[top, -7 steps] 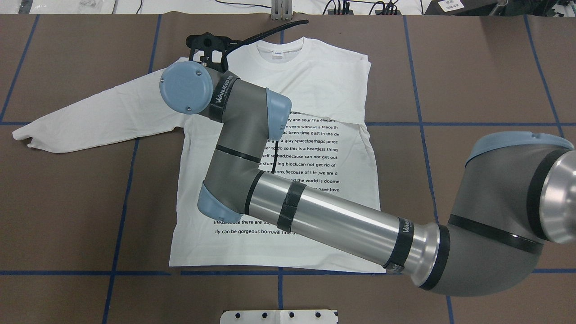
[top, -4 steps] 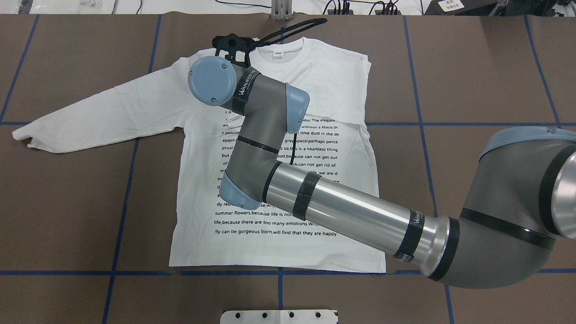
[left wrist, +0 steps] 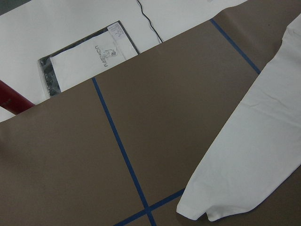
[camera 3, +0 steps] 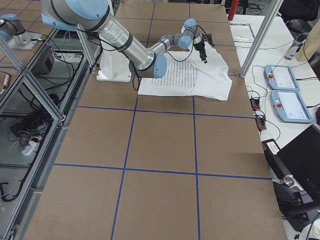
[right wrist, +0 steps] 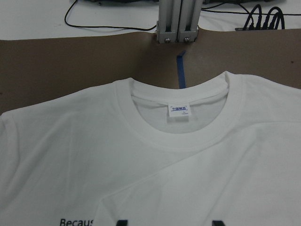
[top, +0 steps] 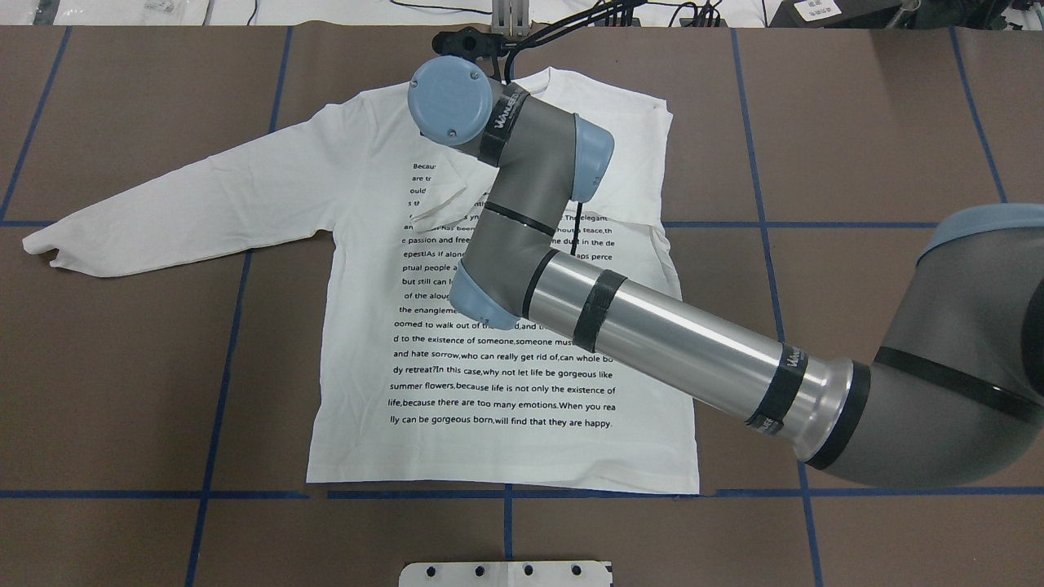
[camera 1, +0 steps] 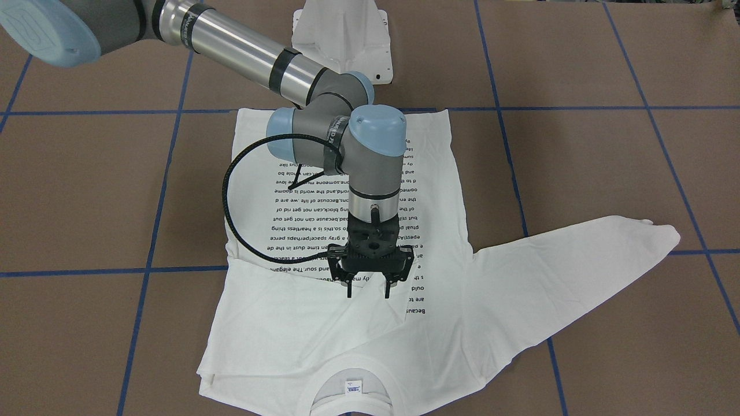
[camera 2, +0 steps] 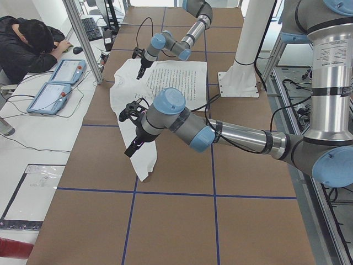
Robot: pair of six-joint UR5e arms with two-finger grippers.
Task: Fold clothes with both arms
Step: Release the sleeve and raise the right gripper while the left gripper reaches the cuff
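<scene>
Though most of the brown-papered table (top: 122, 367) with its blue tape grid lies bare, the white long-sleeved shirt (top: 506, 448) is spread flat on its middle, print side up, hem toward the robot and neck toward the far edge. Across it from the robot's right reaches the right arm (top: 677, 350), its elbow bent over the chest and its wrist above the neck end. In the left side view the left arm (camera 2: 242, 135) stretches out high over the garment's left end. One sleeve (top: 179, 204) lies straight out to the robot's left, while the other sleeve (camera 1: 300, 306) is folded inward across the upper chest and covers part of the top lines of the black printed text (top: 506, 367). Pointing down at a slant over that folded sleeve, the right gripper (camera 1: 368, 293) has its two fingers spread apart with nothing between them. Seen only from the side, the left gripper (camera 2: 131, 152) hangs near the outstretched cuff, and I cannot tell whether its fingers are apart or together. A ribbed round collar (right wrist: 178, 143) sits at the table's far edge, with a small white label (right wrist: 178, 110) inside the back of the neck.
</scene>
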